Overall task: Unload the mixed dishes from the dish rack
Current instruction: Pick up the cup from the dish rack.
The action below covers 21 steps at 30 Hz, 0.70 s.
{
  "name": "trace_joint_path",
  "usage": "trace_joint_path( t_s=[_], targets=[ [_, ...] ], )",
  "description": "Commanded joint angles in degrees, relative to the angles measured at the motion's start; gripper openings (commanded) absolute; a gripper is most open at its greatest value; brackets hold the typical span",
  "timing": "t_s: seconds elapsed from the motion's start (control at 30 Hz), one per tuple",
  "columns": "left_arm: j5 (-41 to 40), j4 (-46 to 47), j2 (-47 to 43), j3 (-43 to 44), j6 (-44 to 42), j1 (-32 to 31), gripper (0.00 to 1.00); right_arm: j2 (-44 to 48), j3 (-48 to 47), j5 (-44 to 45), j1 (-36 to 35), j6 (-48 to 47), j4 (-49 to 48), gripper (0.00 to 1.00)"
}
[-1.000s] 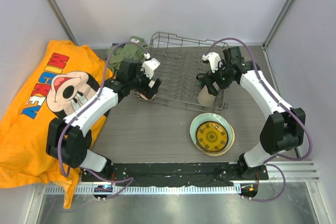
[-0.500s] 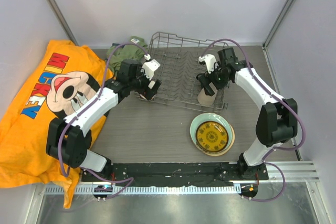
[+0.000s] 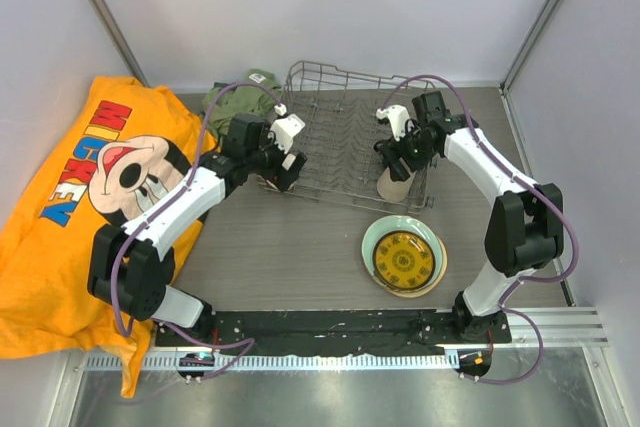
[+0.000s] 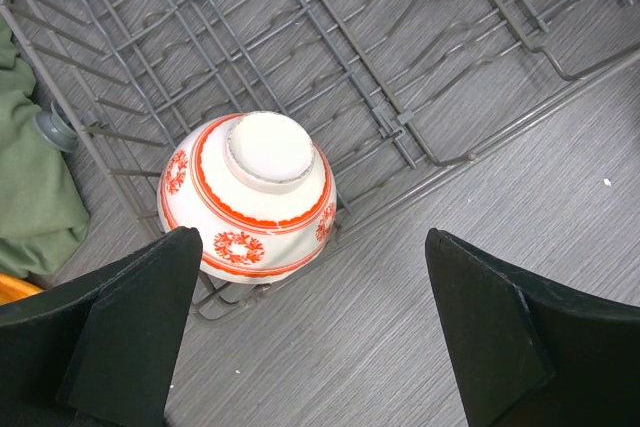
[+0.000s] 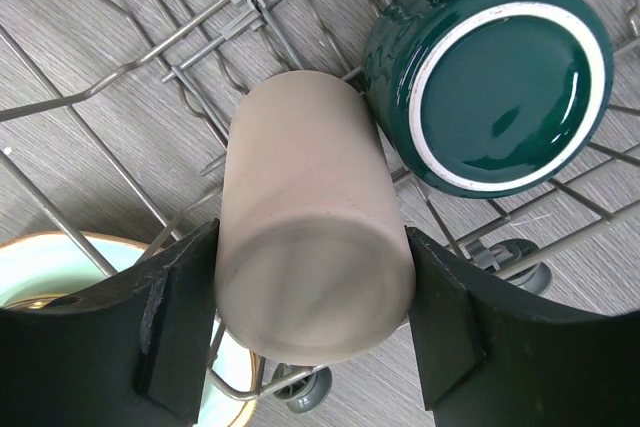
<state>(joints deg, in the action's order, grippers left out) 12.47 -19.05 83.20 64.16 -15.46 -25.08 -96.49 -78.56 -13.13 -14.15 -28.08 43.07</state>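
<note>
The grey wire dish rack (image 3: 340, 132) stands at the back centre. My right gripper (image 3: 398, 162) is shut on the upturned beige handleless cup (image 5: 305, 197), a pad against each side, at the rack's near right corner (image 3: 392, 185). The dark teal mug (image 5: 497, 82) lies upturned in the rack right beside the cup. My left gripper (image 4: 310, 277) is open, hovering over the rack's near left corner, just in front of the upturned red-orange patterned bowl (image 4: 250, 202). On the table in front of the rack, the small yellow patterned plate (image 3: 405, 260) lies on the pale green plate (image 3: 374, 240), with a cream edge under it.
An orange Mickey shirt (image 3: 90, 197) covers the table's left side. A green cloth (image 3: 235, 102) lies bunched against the rack's left end and shows in the left wrist view (image 4: 30, 177). Grey walls close in at the back and sides.
My right arm has shifted slightly left and its wrist has settled over the beige cup. The left arm and the bowl have not moved.
</note>
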Motion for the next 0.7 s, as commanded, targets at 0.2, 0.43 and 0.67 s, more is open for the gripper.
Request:
trace_joint_path(
  t_s=[0.2, 0.43, 0.67],
  targets=[
    [1.50, 2.52, -3.13, 0.87, 1.05, 0.30, 1.00, 6.48, -9.93, -0.67, -0.96, 1.62, 2.81, 0.30],
    [8.96, 3.40, -2.87, 3.86, 6.14, 0.38, 1.00, 9.30, -14.68, -4.62, -0.88, 5.83, 2.81, 0.22],
    [23.01, 9.37, -2.17, 7.81, 21.76, 1.00, 1.00, 12.81, -14.43, -12.62, -0.96, 12.25, -3.69, 0.18]
  ],
)
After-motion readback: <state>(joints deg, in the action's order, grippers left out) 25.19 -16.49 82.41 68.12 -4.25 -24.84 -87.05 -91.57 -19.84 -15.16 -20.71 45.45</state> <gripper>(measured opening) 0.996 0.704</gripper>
